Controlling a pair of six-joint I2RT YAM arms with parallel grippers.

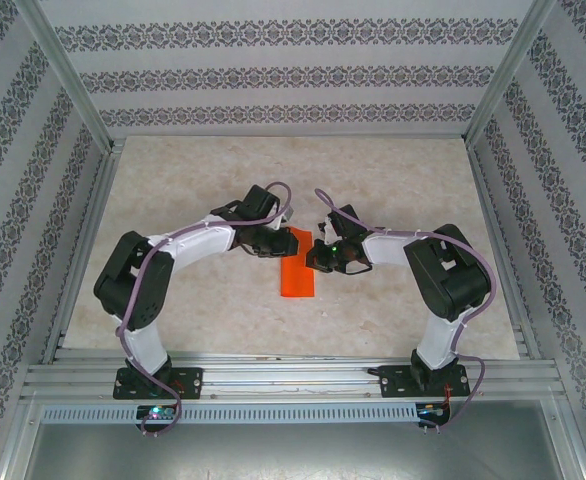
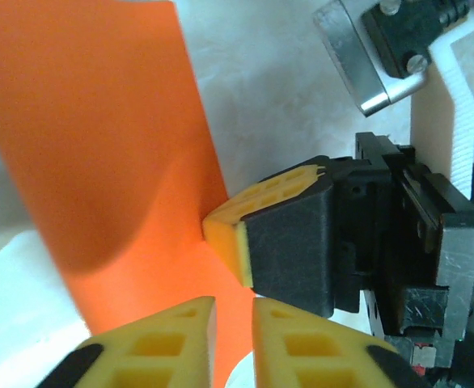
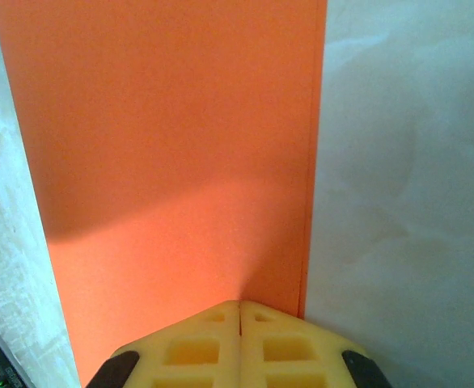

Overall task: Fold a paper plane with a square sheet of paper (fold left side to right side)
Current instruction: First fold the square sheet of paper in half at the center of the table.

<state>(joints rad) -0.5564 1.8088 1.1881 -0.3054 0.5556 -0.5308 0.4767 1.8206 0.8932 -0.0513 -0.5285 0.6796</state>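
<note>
The square sheet of paper [image 1: 297,278] lies on the table as a narrow bright orange strip, folded in two. In the right wrist view the paper [image 3: 172,145] shows two stacked layers along its right edge. My right gripper [image 3: 240,311] is shut with nothing between its fingers, and its tip rests on the paper near that edge. From above, the right gripper [image 1: 318,258] sits at the strip's right side. My left gripper [image 1: 276,243] is over the strip's far end. Its yellow fingers stand a narrow gap apart around the left gripper point [image 2: 234,323], with orange paper [image 2: 99,162] showing below.
The beige marbled table [image 1: 403,190] is bare around the paper. Aluminium rails [image 1: 293,375] run along the near edge and both sides, and patterned walls enclose the cell. In the left wrist view the right gripper's fingertip [image 2: 237,230] presses close beside my left fingers.
</note>
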